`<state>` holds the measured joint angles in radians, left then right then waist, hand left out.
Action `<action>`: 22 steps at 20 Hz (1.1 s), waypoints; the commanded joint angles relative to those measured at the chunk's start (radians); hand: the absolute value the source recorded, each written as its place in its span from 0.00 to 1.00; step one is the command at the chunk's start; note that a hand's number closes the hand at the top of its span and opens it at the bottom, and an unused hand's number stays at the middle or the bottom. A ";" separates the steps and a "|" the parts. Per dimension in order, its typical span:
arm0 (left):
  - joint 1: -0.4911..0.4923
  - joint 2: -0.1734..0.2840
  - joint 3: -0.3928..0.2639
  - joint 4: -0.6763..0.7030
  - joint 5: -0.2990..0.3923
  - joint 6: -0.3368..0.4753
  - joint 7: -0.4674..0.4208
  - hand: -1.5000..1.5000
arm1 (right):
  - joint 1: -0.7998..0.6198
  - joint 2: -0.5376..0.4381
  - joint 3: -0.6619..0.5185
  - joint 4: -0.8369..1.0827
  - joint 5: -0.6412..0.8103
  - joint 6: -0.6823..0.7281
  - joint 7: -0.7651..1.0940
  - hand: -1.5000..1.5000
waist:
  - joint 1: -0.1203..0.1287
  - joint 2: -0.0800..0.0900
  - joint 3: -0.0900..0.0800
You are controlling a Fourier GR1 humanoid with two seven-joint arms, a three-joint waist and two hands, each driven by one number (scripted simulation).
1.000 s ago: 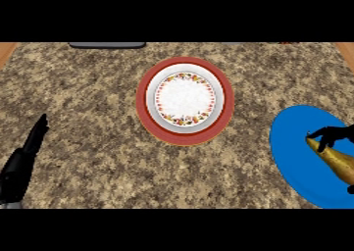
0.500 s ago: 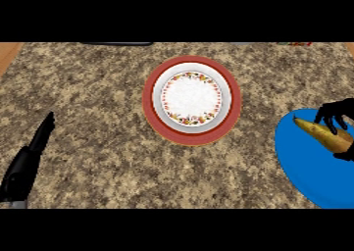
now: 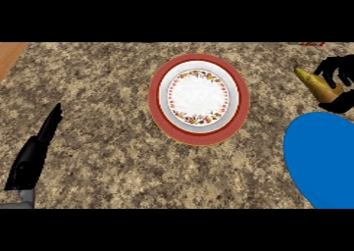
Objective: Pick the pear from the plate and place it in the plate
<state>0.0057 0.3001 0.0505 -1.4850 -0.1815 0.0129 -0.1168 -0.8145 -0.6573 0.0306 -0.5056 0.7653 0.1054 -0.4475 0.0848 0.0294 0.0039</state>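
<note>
Tabletop (image 3: 100, 142): speckled stone.
Pear (image 3: 318, 85): off blue plate (image 3: 324, 162), clasped in right hand (image 3: 341, 73).
Left hand (image 3: 36, 152): straight, idle.
Remaining: carry to red-rimmed plate (image 3: 162, 105), release.

A speckled brown stone desk (image 3: 114, 142) fills the view, with a strip of pale wood (image 3: 4, 59) showing at its upper left corner. Lying flat near the middle is a red-rimmed plate (image 3: 199, 99) with a white centre and a ring of small flowers. Off to the right edge sits a plain blue plate (image 3: 325, 159), cut off by the frame, well apart from the red one.
</note>
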 commanded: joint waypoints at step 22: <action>0.076 0.006 0.060 -0.025 0.001 -0.011 0.023 0.50 | -0.236 0.209 -0.103 -0.249 -0.214 0.176 -0.139 1.00 | -0.090 -0.038 -0.005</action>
<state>0.0639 0.2977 0.1009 -1.4805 -0.1895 0.0200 -0.1184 -1.0605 -0.5139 -0.0940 -0.6391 0.5720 0.2239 -0.6741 0.0027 -0.0034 -0.0005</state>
